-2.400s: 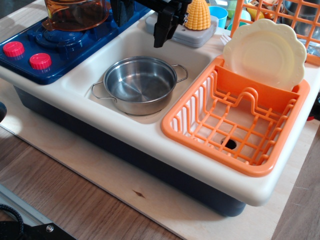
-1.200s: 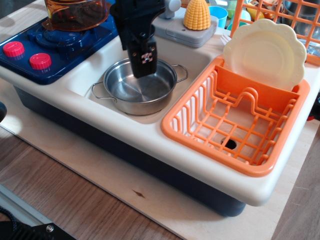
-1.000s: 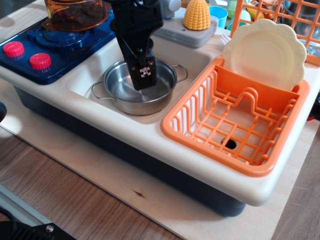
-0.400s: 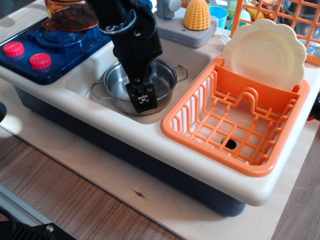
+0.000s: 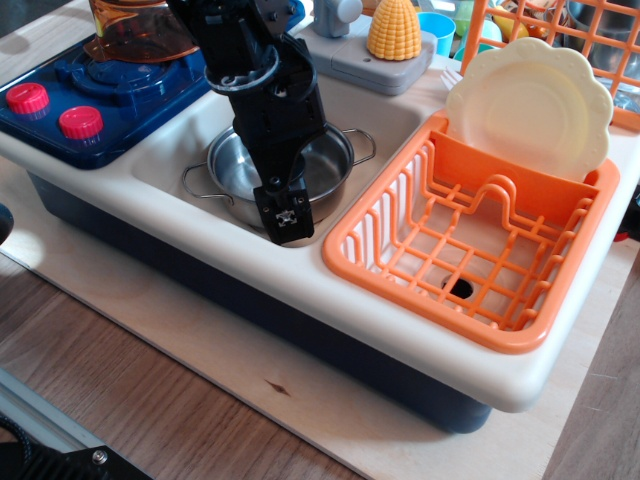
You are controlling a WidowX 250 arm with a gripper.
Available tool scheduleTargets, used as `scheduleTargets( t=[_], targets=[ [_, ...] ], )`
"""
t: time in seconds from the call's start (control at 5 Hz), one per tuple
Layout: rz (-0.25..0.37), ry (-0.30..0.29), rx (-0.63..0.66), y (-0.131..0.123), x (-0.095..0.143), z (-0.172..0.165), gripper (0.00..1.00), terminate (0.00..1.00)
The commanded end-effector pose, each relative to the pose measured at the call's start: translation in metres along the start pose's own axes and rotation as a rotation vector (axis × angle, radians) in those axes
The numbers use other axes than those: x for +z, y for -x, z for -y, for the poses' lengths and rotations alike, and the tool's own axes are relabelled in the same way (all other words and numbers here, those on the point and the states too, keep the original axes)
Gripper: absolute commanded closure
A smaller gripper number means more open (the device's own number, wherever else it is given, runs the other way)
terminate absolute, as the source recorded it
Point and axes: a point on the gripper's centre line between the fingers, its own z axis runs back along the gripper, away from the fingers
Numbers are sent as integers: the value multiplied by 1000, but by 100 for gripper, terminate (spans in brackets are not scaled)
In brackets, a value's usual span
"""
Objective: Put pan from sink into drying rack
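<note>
1. Pan (image 5: 330,165) sits in the sink (image 5: 170,150), its near rim hidden behind the black gripper (image 5: 284,212), which is down at that rim.
2. You appear to be at the grasping step; from this angle you cannot tell whether the jaws are spread or clamped on the rim.
3. Your next move, as I judge it, calls for a firm pinch on the rim, then a lift high enough to clear the sink wall and the near side of the drying rack (image 5: 375,250).
4. Mind the cream plate (image 5: 530,105) standing at the back of the rack; aim for the front grid.
5. Toy corn (image 5: 394,28) and the blue stove (image 5: 60,105) lie clear of your path.
</note>
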Motion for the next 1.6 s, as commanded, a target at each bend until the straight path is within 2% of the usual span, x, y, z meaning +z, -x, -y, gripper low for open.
scheduleTargets(
  t=[0.0,0.4,0.6,0.8,1.0,1.2,1.4],
  targets=[
    [13,4,7,-4,-1,-14,100,0],
    [-41,-32,42,-15,15,-5,100,0],
    [-98,-65,100,-28,37,2,100,0],
    [-125,-126,184,-36,56,10,100,0],
    [-144,-171,231,-42,74,14,100,0],
    [-143,-170,290,-55,91,27,100,0],
    [-134,-179,369,-73,105,56,100,0]
  ],
)
